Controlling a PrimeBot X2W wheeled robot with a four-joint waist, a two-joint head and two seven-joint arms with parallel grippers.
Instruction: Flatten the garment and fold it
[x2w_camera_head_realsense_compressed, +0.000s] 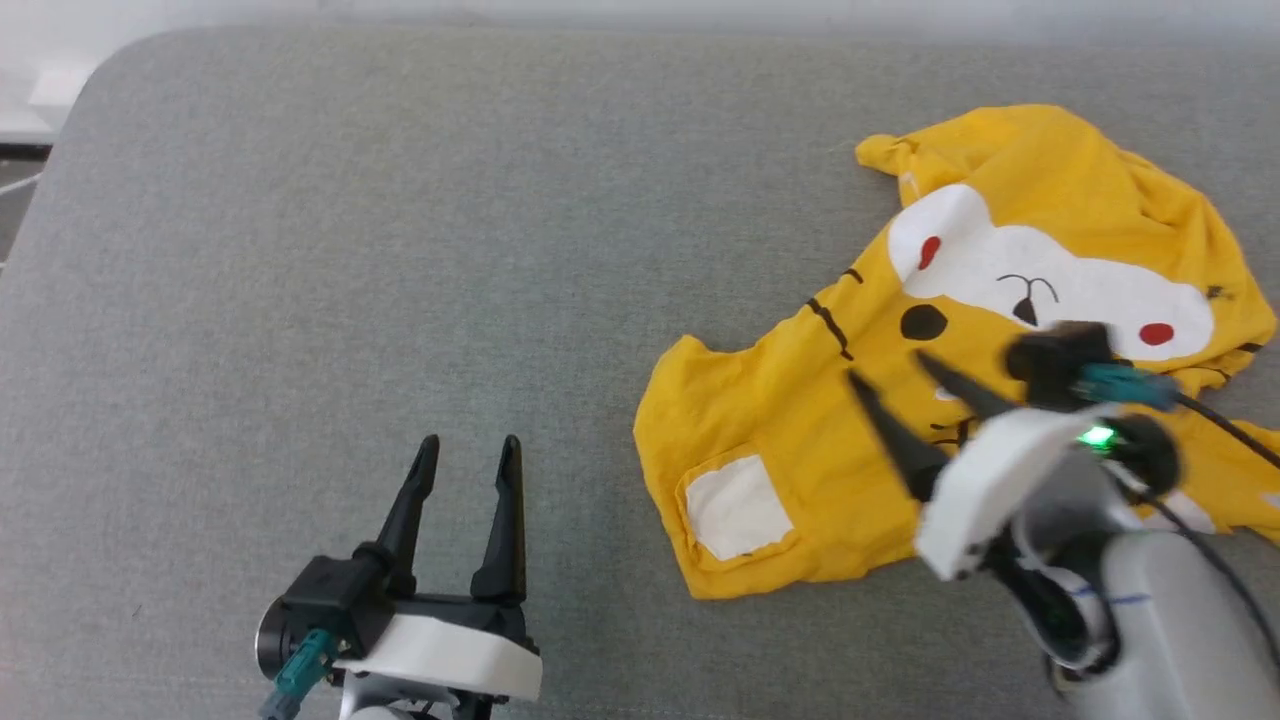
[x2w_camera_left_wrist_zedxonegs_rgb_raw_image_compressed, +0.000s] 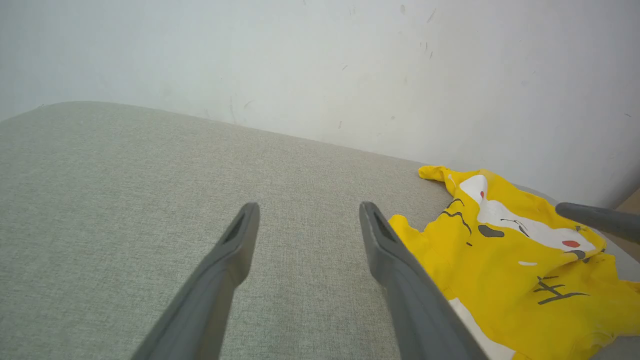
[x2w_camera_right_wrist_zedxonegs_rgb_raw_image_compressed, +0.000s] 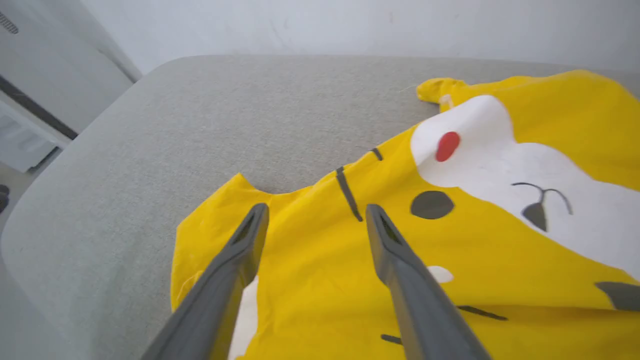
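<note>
Right gripper (x2w_camera_head_realsense_compressed: 885, 366) gapes wide and empty above the garment (x2w_camera_head_realsense_compressed: 780, 400)
The crumpled shirt lies under its fingers, toward the cushion's (x2w_camera_head_realsense_compressed: 300, 250) far edge.

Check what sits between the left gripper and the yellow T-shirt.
Nothing: in the head view, a bare stretch of grey padded surface separates the left gripper, jaws open, from the garment.
</note>
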